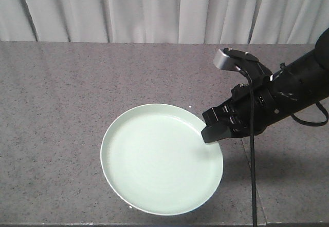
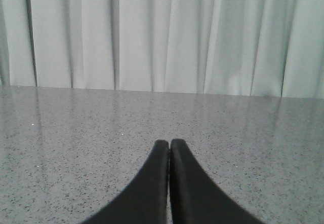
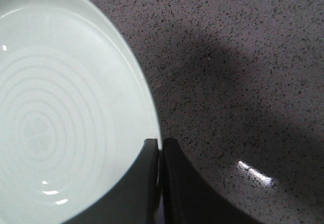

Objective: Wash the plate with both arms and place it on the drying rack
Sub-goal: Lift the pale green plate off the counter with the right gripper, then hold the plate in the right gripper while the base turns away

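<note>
The plate (image 1: 162, 159) is held up above the speckled grey stone table (image 1: 61, 109), towards the table's front edge and roughly central in the front-facing view. It is pale mint-green and glossy, and faint concentric rings show on its inner surface (image 3: 55, 117).

The right arm (image 1: 290, 91) enters from the right side and slopes down to the plate's right rim. The right fingers (image 3: 144, 183) are clamped on that rim: one finger sits over the plate's inner surface and the other lies outside it, above the table. The rim passes between them. A grey camera module (image 1: 226, 58) is mounted above the wrist, and a black cable (image 1: 253, 186) hangs down past the table's front edge.

The left fingers (image 2: 152, 183) are pressed together with nothing between them. They point across bare table towards the white pleated curtain (image 2: 162, 31).
</note>
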You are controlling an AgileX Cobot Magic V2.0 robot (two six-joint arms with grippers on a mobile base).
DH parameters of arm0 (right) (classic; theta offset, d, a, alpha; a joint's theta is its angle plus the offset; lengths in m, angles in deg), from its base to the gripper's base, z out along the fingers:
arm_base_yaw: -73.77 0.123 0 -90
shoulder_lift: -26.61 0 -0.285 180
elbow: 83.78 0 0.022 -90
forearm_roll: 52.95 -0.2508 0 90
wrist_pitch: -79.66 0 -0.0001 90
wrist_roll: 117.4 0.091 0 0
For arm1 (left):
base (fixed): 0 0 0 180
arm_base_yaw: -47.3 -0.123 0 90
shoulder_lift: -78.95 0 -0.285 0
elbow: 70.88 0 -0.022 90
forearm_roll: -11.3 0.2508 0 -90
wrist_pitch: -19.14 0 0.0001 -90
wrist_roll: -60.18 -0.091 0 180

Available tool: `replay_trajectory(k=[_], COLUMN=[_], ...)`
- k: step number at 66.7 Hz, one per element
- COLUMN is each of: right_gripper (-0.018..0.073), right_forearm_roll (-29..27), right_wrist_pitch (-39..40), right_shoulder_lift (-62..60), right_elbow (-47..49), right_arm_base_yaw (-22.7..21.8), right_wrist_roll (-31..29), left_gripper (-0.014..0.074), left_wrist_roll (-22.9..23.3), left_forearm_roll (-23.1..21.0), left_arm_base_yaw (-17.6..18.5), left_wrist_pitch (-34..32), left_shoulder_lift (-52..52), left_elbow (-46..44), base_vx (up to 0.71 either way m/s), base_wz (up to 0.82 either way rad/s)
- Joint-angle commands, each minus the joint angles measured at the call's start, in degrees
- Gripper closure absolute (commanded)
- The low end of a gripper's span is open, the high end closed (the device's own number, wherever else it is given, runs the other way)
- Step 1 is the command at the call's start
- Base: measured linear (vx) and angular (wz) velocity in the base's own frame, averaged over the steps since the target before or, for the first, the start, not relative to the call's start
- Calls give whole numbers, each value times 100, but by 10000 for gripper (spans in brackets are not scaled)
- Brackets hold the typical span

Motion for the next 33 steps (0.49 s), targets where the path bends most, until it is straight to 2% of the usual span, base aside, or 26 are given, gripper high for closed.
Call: replay_trajectory(k=[1,33], right_gripper=[568,568], right_forearm_roll=[-248,-248], right_wrist_pitch=[76,76], right_shoulder_lift=[-227,-227], right_elbow=[141,141], right_arm_base_yaw=[-14,-14], right_wrist_roll=[-68,-68], left_gripper=[603,603], left_wrist_roll=[10,10], left_forearm_roll=[-55,-55], left_arm_base_yaw=[22,22], left_wrist_pitch=[-421,-421], left_shoulder_lift=[-73,-73], left_elbow=[-161,-161], base_vx=[0,-2], base_wz=[0,8])
